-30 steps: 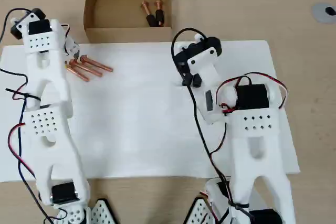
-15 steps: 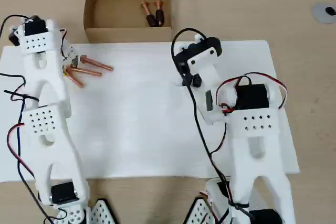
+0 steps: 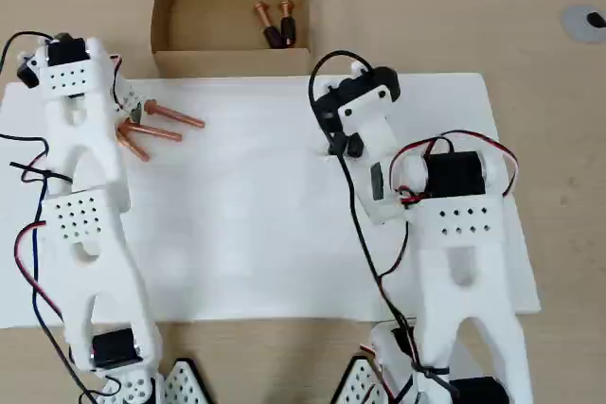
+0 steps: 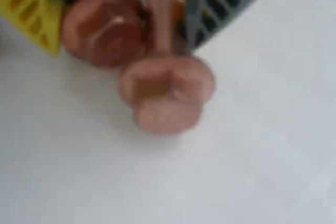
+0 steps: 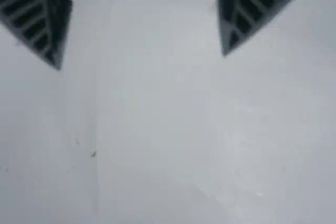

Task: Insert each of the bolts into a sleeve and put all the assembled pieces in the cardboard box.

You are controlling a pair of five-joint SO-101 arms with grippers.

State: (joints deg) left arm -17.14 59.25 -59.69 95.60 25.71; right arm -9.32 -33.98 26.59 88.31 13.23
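Straddling two bolts (image 4: 167, 93), the left end effector (image 4: 121, 45) sits released, jaws apart.

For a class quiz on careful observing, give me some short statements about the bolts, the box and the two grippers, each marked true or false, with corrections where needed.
1. The cardboard box holds two assembled pieces. True.
2. The right gripper holds a sleeve. False: it is open with nothing in it, above the white sheet.
3. Three bolts lie on the white sheet by the left gripper. True.
4. The bolts on the sheet already wear black sleeves. False: their copper shafts are bare.
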